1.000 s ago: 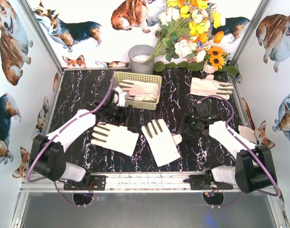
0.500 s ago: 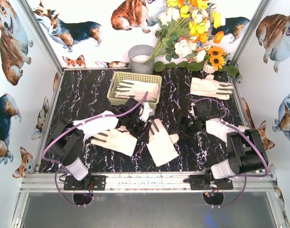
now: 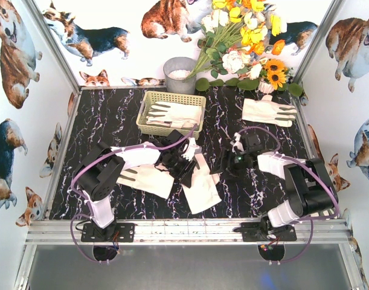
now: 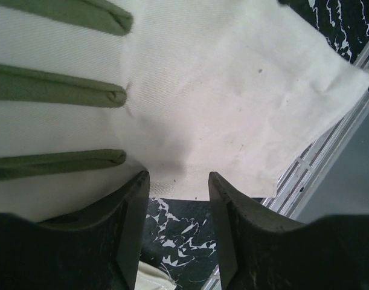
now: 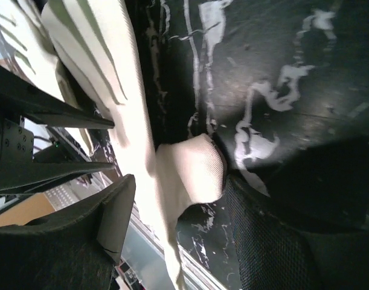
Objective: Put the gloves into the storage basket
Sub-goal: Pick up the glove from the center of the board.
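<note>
Left jaws part-open, straddling edge of middle glove (image 3: 202,188), bare worktop (image 3: 105,115) showing between them. Right jaws spread wide either side of that glove's thumb (image 5: 193,168), not clamping. Basket (image 3: 175,95) holds gloves (image 3: 172,113), probably 2. Back-right glove (image 3: 269,112) on worktop; near-left glove (image 3: 149,179) lies partly under left arm (image 3: 136,157).

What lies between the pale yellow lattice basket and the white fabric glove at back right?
Only bare black marbled tabletop separates basket and glove, in the top view.
</note>
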You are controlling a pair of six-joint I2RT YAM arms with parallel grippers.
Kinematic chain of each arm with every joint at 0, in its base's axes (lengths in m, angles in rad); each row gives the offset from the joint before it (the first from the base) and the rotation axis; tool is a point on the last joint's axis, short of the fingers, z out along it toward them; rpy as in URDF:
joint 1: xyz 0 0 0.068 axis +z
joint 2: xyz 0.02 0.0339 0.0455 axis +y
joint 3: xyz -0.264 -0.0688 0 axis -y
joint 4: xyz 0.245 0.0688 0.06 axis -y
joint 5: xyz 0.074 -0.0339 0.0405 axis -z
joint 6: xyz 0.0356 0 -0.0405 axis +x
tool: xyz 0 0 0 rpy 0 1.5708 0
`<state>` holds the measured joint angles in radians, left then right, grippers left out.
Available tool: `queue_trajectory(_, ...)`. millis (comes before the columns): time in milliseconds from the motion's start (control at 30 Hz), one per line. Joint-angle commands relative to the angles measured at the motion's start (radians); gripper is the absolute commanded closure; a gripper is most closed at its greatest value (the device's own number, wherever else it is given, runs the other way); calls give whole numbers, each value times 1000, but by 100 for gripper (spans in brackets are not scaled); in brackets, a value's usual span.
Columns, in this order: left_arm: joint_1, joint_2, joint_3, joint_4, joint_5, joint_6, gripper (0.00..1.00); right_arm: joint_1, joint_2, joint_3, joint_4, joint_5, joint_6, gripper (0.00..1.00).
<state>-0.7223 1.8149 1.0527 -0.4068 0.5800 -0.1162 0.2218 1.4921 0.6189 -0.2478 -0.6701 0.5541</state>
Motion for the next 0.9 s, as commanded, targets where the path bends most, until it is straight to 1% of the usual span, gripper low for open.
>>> queue_trajectory(0,-4,56,-10,23,-7,40,61,54,37,-16,79,-14,25,37)
queue_trajectory(100,-2,64,-19,26,-6,43,62,86,54,-16,117,-7,60,37)
queue_trajectory(233,-2,55,-21,29,-15,42,62,108,58,-15,144,9,91,46)
queue_trajectory(367,0,47,-20,29,-18,39,62,110,46,-14,145,16,100,63)
queue_trajectory(433,2,38,-21,29,-25,38,62,110,33,-9,124,24,97,70)
queue_trajectory(467,3,34,-20,27,-29,37,62,110,22,-7,112,30,95,78)
queue_trajectory(533,8,23,-14,24,-32,30,62,110,-7,-3,84,48,93,97)
queue_trajectory(567,9,14,-8,21,-31,26,62,110,-23,5,61,59,89,100)
queue_trajectory(633,14,-14,14,8,-32,14,61,110,-66,27,-10,91,77,100)
queue_trajectory(700,25,-51,47,-6,-41,-1,57,110,-120,75,-124,156,50,100)
queue_trajectory(800,51,-123,101,-28,-65,-26,47,110,-197,184,-347,309,-25,100)
queue_trajectory(867,80,-183,128,-42,-92,-45,37,110,-232,265,-485,420,-63,100)
